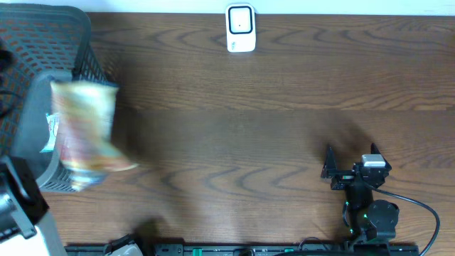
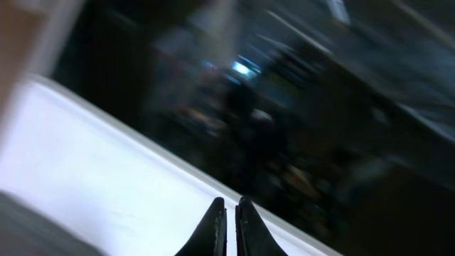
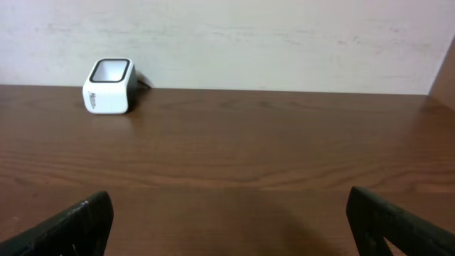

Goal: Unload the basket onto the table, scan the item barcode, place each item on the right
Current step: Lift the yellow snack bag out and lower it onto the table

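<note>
The item, a pale orange and yellow packet (image 1: 85, 134), is smeared by motion at the left edge of the table, in front of the dark mesh basket (image 1: 75, 39). No barcode can be made out on it. The white scanner (image 1: 240, 28) stands at the far edge of the table and also shows in the right wrist view (image 3: 109, 86). My left gripper (image 2: 230, 208) is shut, fingertips together with nothing showing between them, in a blurred view of a white surface and darkness. My right gripper (image 1: 350, 153) rests open at the front right, with only bare wood between its fingers (image 3: 231, 227).
Part of the left arm (image 1: 18, 203) fills the bottom left corner. A grey panel (image 1: 28, 121) shows on the mesh basket. A black cable (image 1: 419, 206) trails from the right gripper. A pale wall (image 3: 284, 35) rises behind the table.
</note>
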`<state>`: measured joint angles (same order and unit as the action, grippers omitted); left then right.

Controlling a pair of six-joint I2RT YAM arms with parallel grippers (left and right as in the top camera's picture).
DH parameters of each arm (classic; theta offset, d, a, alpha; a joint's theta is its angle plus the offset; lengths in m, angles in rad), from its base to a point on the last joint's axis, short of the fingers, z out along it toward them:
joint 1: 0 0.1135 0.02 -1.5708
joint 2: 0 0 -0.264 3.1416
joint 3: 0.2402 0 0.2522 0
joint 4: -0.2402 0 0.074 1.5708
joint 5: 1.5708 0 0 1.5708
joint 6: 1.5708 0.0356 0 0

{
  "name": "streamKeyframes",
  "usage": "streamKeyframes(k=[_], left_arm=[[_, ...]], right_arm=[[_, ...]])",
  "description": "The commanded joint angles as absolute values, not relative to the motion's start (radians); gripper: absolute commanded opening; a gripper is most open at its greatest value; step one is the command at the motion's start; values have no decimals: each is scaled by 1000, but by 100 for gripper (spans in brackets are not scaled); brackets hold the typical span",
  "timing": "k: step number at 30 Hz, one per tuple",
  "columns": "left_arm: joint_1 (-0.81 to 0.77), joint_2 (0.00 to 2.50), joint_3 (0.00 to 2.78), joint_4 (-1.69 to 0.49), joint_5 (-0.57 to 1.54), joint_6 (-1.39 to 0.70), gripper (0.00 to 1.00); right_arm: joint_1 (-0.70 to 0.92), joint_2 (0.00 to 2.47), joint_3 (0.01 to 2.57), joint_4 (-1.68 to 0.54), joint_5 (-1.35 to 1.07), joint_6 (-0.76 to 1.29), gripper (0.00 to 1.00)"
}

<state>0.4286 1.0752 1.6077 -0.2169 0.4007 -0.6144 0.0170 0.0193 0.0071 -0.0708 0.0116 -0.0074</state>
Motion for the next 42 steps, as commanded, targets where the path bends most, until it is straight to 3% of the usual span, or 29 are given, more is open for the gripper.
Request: streamKeyframes(k=[1, 9, 11, 13, 15, 16, 22, 24, 29, 33, 37, 42], left_arm=[[280, 1085, 1621, -244, 472, -652, 7], [143, 1167, 1621, -316, 472, -577, 8], [120, 1186, 1621, -382, 472, -573, 16], [89, 1206, 1621, -474, 472, -502, 17], [51, 1229, 1621, -604, 472, -393, 39], [26, 1244, 1621, -689, 472, -335, 55], [-155, 1399, 1621, -1146, 471, -184, 90], [-208, 1445, 1621, -1234, 471, -175, 97], [-362, 1591, 1621, -1449, 427, -187, 98], [-519, 1708, 1607, -1597, 226, -324, 98], [-610, 1711, 1534, -1591, 236, -342, 98], [-661, 1711, 1434, -1422, 379, -400, 98]], right_arm=[[15, 18, 6, -75, 13, 6, 99], [15, 18, 6, -75, 13, 6, 99], [15, 18, 6, -75, 13, 6, 99], [15, 18, 6, -75, 13, 6, 99], [15, 18, 6, -75, 13, 6, 99], [15, 18, 6, -75, 13, 6, 99], [15, 18, 6, -75, 13, 7, 99], [15, 18, 6, -75, 13, 7, 99], [15, 18, 6, -75, 13, 6, 99], [15, 18, 6, -75, 13, 6, 99], [15, 18, 6, -75, 13, 6, 99], [15, 18, 6, -75, 13, 7, 99]])
